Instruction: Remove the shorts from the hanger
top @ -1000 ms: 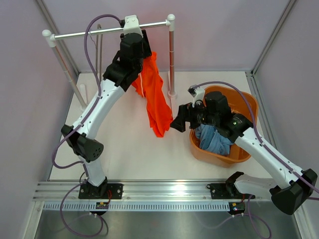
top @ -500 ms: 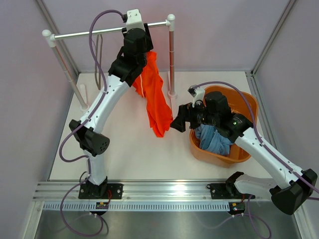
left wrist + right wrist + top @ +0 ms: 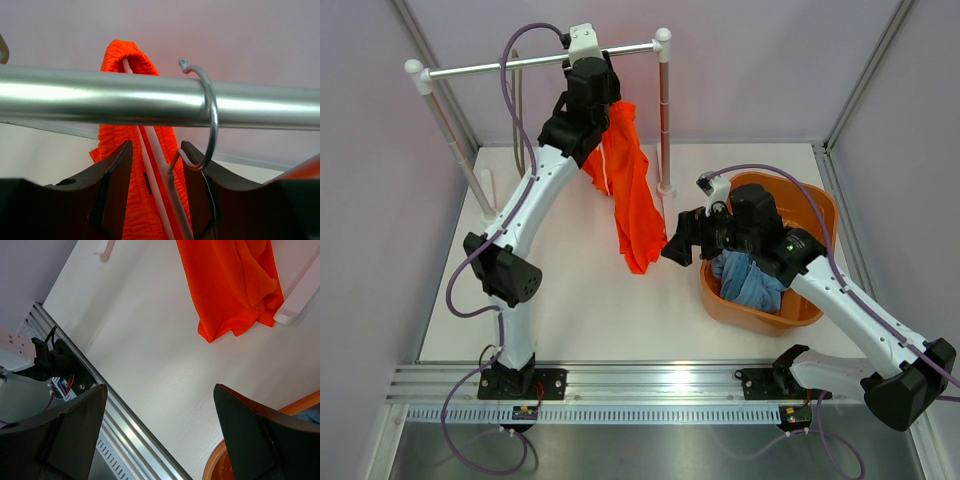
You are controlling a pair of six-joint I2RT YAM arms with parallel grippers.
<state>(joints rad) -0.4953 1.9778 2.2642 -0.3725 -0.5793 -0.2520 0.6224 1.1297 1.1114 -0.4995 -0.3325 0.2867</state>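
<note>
The orange shorts (image 3: 630,200) hang limp from a hanger on the metal rail (image 3: 500,67) at the back. In the left wrist view the hanger's wire hook (image 3: 212,115) loops over the rail (image 3: 100,97), and the gathered orange waistband (image 3: 120,55) wraps its white arm (image 3: 160,175). My left gripper (image 3: 595,100) (image 3: 156,146) is just under the rail, half closed on the hanger's neck and the waistband. My right gripper (image 3: 670,250) (image 3: 160,387) stands wide open and empty, right of the shorts' lower hem (image 3: 230,285). The light blue shorts (image 3: 750,280) lie in the orange basket (image 3: 820,210).
The rack's right post (image 3: 664,120) stands just right of the orange shorts, its white foot (image 3: 300,300) on the table. The basket's rim (image 3: 220,465) is close under my right gripper. An aluminium track (image 3: 620,385) runs along the near edge. Enclosure walls stand on both sides.
My left arm has stretched back, bringing its gripper closer under the rail; the orange shorts' top shifted slightly with it. The right arm has stayed still.
</note>
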